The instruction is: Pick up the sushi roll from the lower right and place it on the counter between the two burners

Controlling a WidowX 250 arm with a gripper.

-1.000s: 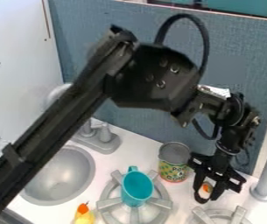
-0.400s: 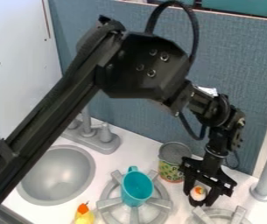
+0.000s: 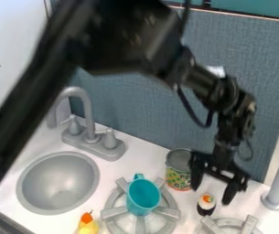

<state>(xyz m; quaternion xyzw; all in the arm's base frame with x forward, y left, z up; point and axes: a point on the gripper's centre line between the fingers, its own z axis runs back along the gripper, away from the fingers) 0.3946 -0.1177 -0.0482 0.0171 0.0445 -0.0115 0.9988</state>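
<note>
White counter (image 3: pixel 135 160), small toy (image 3: pixel 206 204) just below the empty, spread pincer (image 3: pixel 211 194).
Close beside the pincer stands a can (image 3: pixel 179 178); a sideways swing could topple it.

And the count on the worktop (image 3: pixel 184 219) — one sink (image 3: pixel 59 183), one faucet (image 3: pixel 89 116) with two handles (image 3: pixel 109 140), two stove burners (image 3: pixel 114 213)! Here's one teal mug (image 3: pixel 142 196), one tin can (image 3: pixel 178 176), one yellow toy (image 3: pixel 88 226) — and one black-and-white toy (image 3: pixel 206 205), orange-topped!
</note>
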